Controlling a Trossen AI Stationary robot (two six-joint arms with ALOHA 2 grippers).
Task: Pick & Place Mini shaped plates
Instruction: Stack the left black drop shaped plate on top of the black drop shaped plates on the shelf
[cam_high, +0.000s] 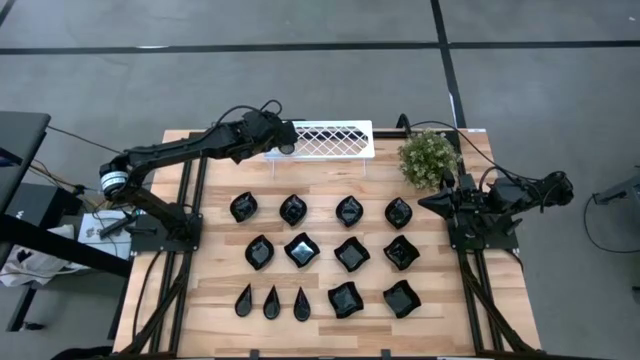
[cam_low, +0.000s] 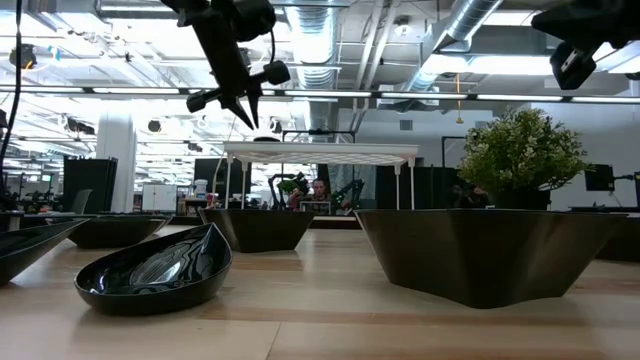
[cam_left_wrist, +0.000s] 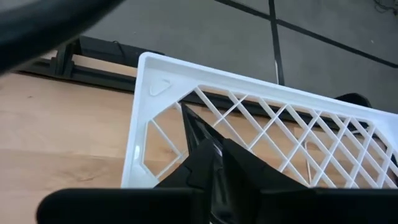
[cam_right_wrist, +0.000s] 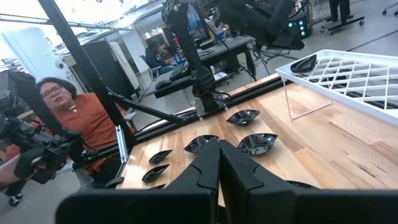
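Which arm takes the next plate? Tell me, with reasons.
Left, probably: the left gripper hangs over the white rack, close to the top-left plate; the right gripper sits parked beside the plant.

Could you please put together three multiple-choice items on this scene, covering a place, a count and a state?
1. Where is the left gripper?
A. Above the left end of the white rack
B. Over the potted plant
C. Down among the teardrop plates

2. How many teardrop plates lie in the near row on the table?
A. One
B. Three
C. Six

3. In what state is the right gripper?
A. Open around a plate
B. Shut on a plate
C. Shut, holding nothing

Answers:
1. A: the high view shows the left gripper over the left end of the white rack.
2. B: three teardrop plates lie side by side there.
3. C: in its wrist view, the right gripper has its fingers together, with nothing between them.
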